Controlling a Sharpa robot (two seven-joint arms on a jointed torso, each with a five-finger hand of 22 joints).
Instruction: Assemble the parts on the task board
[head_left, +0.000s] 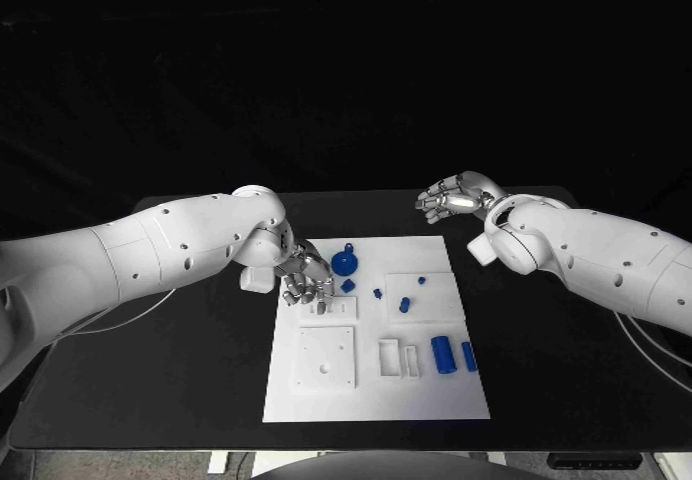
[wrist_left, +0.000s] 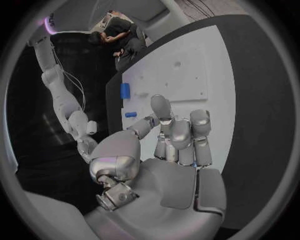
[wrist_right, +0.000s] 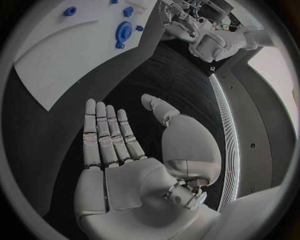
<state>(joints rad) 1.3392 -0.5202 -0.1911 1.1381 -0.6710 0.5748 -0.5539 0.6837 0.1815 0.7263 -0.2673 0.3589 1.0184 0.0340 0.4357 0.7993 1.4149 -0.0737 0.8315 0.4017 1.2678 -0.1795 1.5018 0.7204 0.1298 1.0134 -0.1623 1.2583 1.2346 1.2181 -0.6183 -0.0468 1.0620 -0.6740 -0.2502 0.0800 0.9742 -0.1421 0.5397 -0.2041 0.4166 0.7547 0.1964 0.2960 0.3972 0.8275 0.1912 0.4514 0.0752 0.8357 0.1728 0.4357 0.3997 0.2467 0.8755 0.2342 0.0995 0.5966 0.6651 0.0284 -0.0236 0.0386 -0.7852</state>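
Note:
The white task board (head_left: 375, 385) lies mid-table. My left hand (head_left: 302, 276) hovers over its far left part, fingers curled downward next to a round blue part (head_left: 345, 263). In the left wrist view that hand (wrist_left: 178, 140) has its fingers bent in beside the thumb, and what lies under them is hidden. Small blue parts (head_left: 405, 304) are scattered over the board's far half, and two blue cylinders (head_left: 443, 355) lie near its right edge. My right hand (head_left: 454, 197) floats beyond the board's far right corner; its palm (wrist_right: 125, 150) is flat and holds nothing.
White raised blocks with slots and holes (head_left: 326, 357) take up the board's near left. Black table (head_left: 562, 370) surrounds the board (wrist_right: 75, 55). The right wrist view also shows the round blue part (wrist_right: 124, 32) and my left arm (wrist_right: 206, 40).

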